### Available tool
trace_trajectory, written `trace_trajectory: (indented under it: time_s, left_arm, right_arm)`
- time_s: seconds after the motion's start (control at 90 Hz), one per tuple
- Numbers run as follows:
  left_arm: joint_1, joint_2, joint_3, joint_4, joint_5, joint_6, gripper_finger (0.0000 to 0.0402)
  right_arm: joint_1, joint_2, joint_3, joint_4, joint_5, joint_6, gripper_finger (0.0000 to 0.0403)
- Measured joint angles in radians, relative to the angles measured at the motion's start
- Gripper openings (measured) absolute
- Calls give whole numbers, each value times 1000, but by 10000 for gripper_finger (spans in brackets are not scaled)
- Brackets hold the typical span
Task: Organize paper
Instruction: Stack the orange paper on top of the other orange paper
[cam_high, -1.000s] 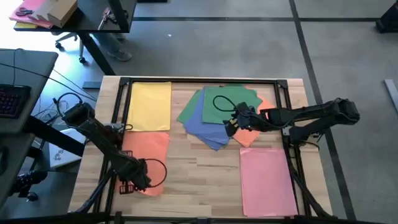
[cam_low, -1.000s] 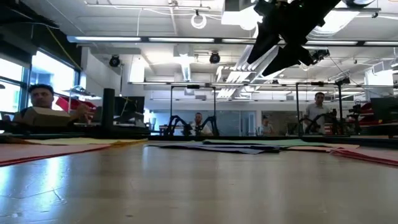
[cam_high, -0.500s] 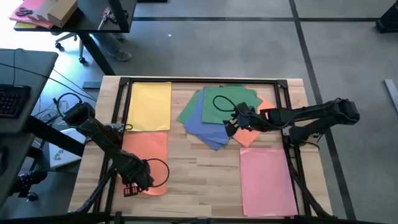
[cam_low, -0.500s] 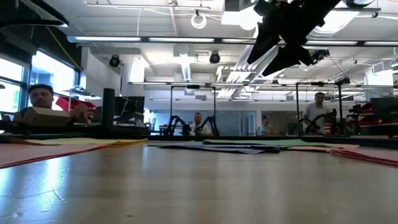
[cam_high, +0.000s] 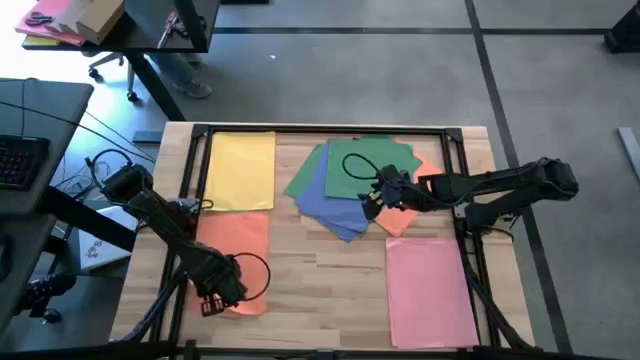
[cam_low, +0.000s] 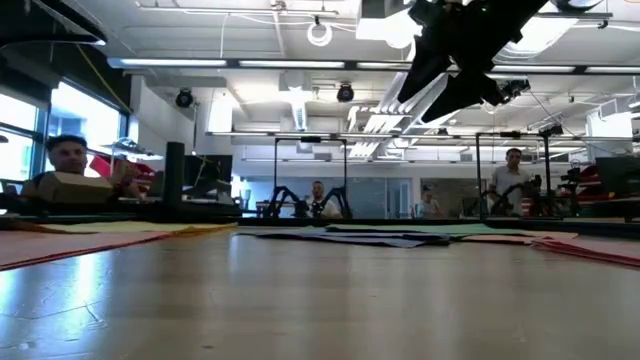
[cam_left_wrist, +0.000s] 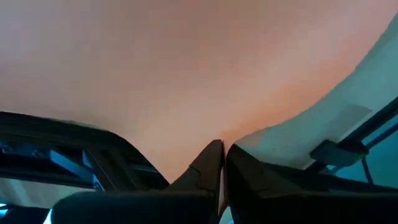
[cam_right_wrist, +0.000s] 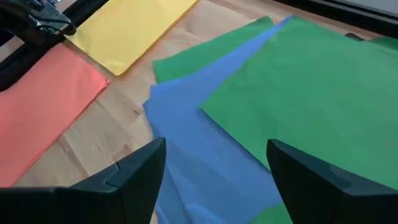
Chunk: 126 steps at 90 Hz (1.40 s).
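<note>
left gripper (cam_high: 207, 300) shifted slightly, pinching orange sheet (cam_high: 238, 250); right gripper (cam_high: 372, 203) spread above blue-green pile (cam_high: 335, 185).

Layout on the surface (cam_high: 330, 270), high view: one sheet (cam_high: 243, 170) lies at the far left; a second sheet (cam_high: 235, 262) lies directly in front of it, near the left edge. An overlapping pile (cam_high: 345, 185) occupies the far centre. A further sheet (cam_high: 430, 290) lies at the near right, before the pile.
</note>
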Motion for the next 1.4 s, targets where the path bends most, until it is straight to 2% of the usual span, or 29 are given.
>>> trace_trajectory:
  time_s: [0.256, 0.489, 0.878, 1.111, 1.3, 1.4]
  left_arm:
    - [0, 0, 0, 9, 1, 0, 13]
    - [0, 0, 0, 25, 22, 16, 64]
    - [17, -47, 0, 24, 124, 37, 142]
    - [65, -112, 0, 25, 123, 36, 188]
    - [84, -109, 0, 35, 132, 85, 223]
    - [101, -108, 0, 56, 76, 108, 237]
  right_arm:
    - [0, 0, 0, 0, -9, 0, 264]
    - [0, 0, 0, 0, -26, 0, 264]
    - [0, 0, 0, 1, -26, 0, 264]
    - [0, 0, 0, 1, -25, 20, 264]
    - [0, 0, 0, 1, -29, 23, 264]
    - [0, 0, 0, 1, -30, 22, 264]
